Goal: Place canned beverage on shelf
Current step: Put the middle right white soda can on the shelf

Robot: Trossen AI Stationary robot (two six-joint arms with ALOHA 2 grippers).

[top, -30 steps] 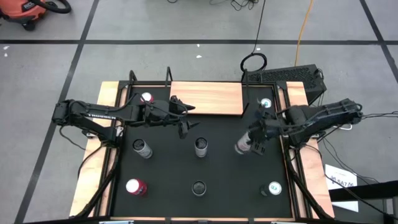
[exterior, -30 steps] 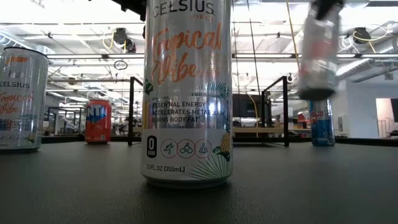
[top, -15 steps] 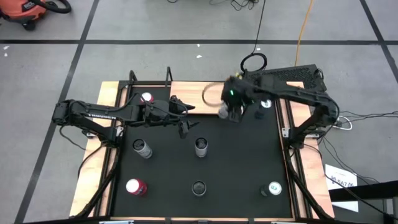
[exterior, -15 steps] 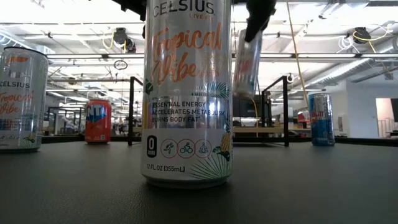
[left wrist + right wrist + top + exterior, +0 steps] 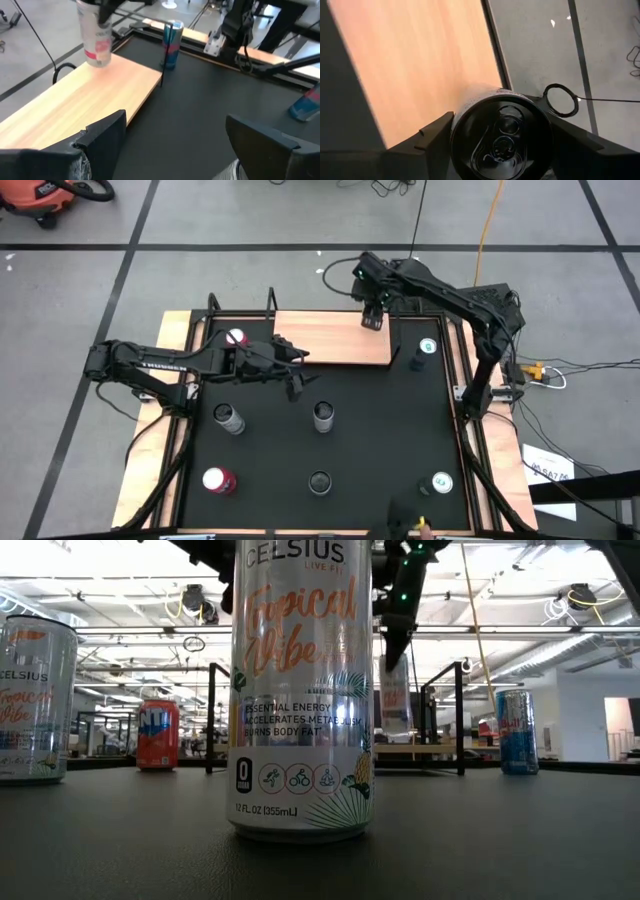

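My right gripper [image 5: 372,315] is shut on a silver can with a pink band [image 5: 96,37]. It holds the can over the far right part of the shelf [image 5: 320,338], a small light-wood board with black uprights. In the low view the can [image 5: 394,695] hangs upright, its base just above the board; whether it touches I cannot tell. My left gripper [image 5: 297,368] is open and empty by the shelf's near edge, left of the middle. Its fingers show in its own wrist view [image 5: 175,145]. My right gripper pinches the can's upper wall [image 5: 465,107], just below the top rim, between its two fingers [image 5: 432,135]. The fingers come from above, pointing down, one on each side of the can. The can hangs upright below them over the shelf board [image 5: 420,60].
Several other cans stand on the black tabletop: a red one [image 5: 236,338] at the far left, a blue one [image 5: 427,350] right of the shelf, two in the middle [image 5: 322,416] [image 5: 230,418], and more near the front edge [image 5: 319,481]. A tall can [image 5: 300,690] fills the low view.
My right gripper has carried the can from the table's right middle up and toward the far edge and left, to the shelf's far right part. In the last half second it has come down toward the board. The can, tilted before, now hangs upright.
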